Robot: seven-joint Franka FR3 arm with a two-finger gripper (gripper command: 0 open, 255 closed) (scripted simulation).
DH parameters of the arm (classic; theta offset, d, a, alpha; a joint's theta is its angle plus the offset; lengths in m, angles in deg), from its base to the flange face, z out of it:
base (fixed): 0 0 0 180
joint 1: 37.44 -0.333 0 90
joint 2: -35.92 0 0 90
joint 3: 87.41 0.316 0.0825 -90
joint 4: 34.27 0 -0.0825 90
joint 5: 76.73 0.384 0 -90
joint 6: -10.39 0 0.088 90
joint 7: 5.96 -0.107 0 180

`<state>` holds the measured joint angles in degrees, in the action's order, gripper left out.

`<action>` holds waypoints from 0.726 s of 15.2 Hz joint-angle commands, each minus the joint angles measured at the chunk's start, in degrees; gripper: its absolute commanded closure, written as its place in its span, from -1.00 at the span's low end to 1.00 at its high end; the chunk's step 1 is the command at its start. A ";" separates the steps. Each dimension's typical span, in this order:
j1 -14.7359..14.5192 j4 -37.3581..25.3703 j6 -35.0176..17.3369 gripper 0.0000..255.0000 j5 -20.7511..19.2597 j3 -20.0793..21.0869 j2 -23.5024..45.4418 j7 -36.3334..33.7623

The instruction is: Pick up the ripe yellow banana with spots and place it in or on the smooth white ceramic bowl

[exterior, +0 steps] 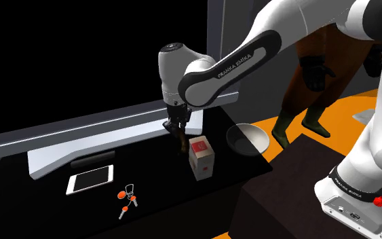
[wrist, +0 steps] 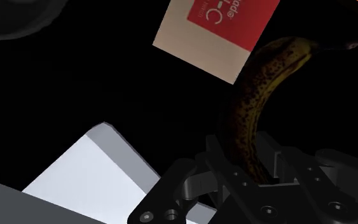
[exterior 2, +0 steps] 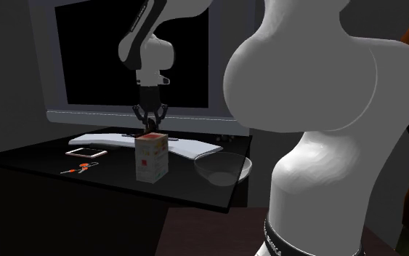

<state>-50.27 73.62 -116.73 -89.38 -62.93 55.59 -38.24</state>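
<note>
- Yellow, brown-spotted banana [wrist: 257,108] sits clasped between the fingers [wrist: 220,164], which are closed onto one end of it. It hangs just beside the box [exterior: 201,157], over the black bench [exterior: 169,197].
- The grasp looks done; I cannot tell whether the banana is clear of the bench. Left to do: carry it past the box to the bowl [exterior: 248,138], toward the shoulder view's right, and release.
- Count: one banana, one bowl, one box, one phone [exterior: 89,179], one key bunch [exterior: 127,198].

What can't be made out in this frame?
- Banana: its near end is hidden inside the end effector, wrist view.
- Box: its red label is cut off by the picture's edge, wrist view.
- Keys: too small to count, second exterior view.
</note>
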 commanded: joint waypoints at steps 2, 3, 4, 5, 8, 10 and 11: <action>3.05 8.14 -2.97 1.00 2.52 0.29 -5.86 3.20; 3.98 10.63 -3.82 1.00 3.46 0.28 -7.76 4.46; 4.86 13.04 -4.63 1.00 4.44 0.22 -9.64 5.81; 5.70 15.39 -5.37 1.00 5.44 0.12 -11.50 7.21; 7.83 22.04 -7.27 1.00 8.57 -0.59 -16.98 11.80; 8.94 26.16 -8.26 1.00 10.64 -1.40 -20.53 15.07; 9.41 28.14 -8.67 1.00 11.62 -1.91 -22.27 16.75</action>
<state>-41.38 99.48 -125.20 -79.04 -64.43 35.55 -23.32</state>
